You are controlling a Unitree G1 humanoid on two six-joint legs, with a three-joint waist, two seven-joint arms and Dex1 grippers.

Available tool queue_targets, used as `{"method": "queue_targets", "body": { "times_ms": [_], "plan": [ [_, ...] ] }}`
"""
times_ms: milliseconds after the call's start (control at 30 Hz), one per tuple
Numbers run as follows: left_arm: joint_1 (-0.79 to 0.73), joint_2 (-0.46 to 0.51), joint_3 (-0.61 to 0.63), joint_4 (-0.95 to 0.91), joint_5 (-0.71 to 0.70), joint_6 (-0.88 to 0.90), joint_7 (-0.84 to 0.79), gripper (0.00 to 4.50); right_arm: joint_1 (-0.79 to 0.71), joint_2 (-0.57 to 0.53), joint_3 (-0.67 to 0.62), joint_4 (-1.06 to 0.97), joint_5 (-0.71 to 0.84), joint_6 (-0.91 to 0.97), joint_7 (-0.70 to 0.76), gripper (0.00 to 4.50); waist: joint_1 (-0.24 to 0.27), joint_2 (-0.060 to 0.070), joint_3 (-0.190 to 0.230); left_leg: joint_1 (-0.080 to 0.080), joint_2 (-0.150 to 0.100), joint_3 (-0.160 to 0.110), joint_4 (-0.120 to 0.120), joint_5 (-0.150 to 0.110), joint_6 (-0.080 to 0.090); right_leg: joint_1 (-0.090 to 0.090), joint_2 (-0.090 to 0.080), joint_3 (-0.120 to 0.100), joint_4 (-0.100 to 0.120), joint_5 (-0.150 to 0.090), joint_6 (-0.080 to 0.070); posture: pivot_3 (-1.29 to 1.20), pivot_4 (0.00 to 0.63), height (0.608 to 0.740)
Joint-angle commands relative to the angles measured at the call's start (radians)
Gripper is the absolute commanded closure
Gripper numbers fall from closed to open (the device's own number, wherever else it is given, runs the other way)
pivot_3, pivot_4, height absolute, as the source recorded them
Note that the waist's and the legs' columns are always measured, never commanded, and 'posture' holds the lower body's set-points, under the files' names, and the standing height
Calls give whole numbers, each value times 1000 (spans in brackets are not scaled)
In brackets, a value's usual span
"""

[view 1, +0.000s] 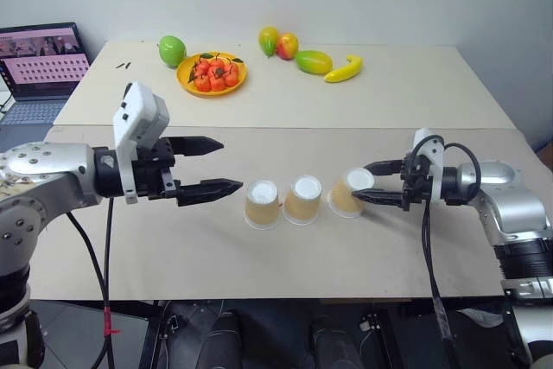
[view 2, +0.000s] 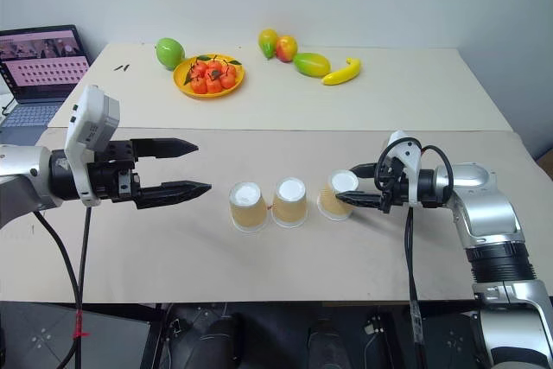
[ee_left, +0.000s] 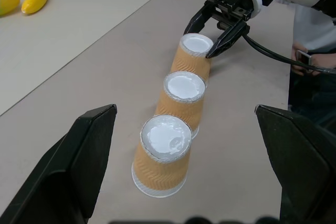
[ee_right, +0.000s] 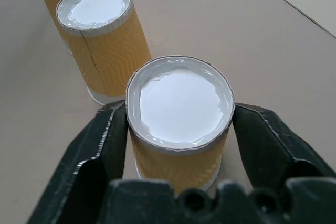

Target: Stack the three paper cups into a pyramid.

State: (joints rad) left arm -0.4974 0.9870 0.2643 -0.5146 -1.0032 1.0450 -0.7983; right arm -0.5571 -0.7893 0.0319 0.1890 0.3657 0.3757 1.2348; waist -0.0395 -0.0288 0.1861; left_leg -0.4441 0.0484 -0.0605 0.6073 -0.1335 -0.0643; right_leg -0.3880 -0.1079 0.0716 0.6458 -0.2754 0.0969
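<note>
No pyramid yet: our three paper cups (view 1: 302, 200) sit upside down in a row. Right tool (ee_right: 178, 129) pinches the 3 o'clock cup; left tool (view 1: 226, 166) hangs spread.

Three paper cups (view 1: 302, 200) — inverted, in row

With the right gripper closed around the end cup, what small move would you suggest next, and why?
Probably lift it straight up. The right gripper is shut on the right-hand cup, which tilts slightly but sits on the table beside the middle cup and left cup; it must clear their tops before going on them.
</note>
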Motion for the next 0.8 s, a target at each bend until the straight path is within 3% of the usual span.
{"method": "queue_targets", "body": {
  "times_ms": [33,200,367,567,800],
  "plan": [
    [-2,5,23,-19,-5,-30,0,0,-16,-8,-32,-51,8,11,-18,1838,0,0,0,0,0,0,0,0,0,0,0,0,0,0,0,0,150,732],
    [11,10,33,-14,-5,-30,-2,0,-47,-55,-76,-113,56,81,-8,1838,0,0,0,0,0,0,0,0,0,0,0,0,0,0,0,0,150,732],
    [48,-2,31,-28,3,-47,3,0,-176,-100,-89,-139,97,167,-1,1838,-3,1,1,0,0,0,0,0,0,0,0,0,0,0,0,0,150,732],
    [129,11,31,-48,32,-91,-32,0,-404,-48,-22,-100,93,268,-13,1838,-7,1,1,0,0,0,-1,0,0,-1,0,0,0,0,0,0,150,732],
    [192,15,25,-54,86,-150,-56,0,-571,36,26,-60,135,420,10,1838,0,1,1,-1,0,0,-1,0,0,-2,0,0,0,0,-1,0,150,732]
  ]
}}
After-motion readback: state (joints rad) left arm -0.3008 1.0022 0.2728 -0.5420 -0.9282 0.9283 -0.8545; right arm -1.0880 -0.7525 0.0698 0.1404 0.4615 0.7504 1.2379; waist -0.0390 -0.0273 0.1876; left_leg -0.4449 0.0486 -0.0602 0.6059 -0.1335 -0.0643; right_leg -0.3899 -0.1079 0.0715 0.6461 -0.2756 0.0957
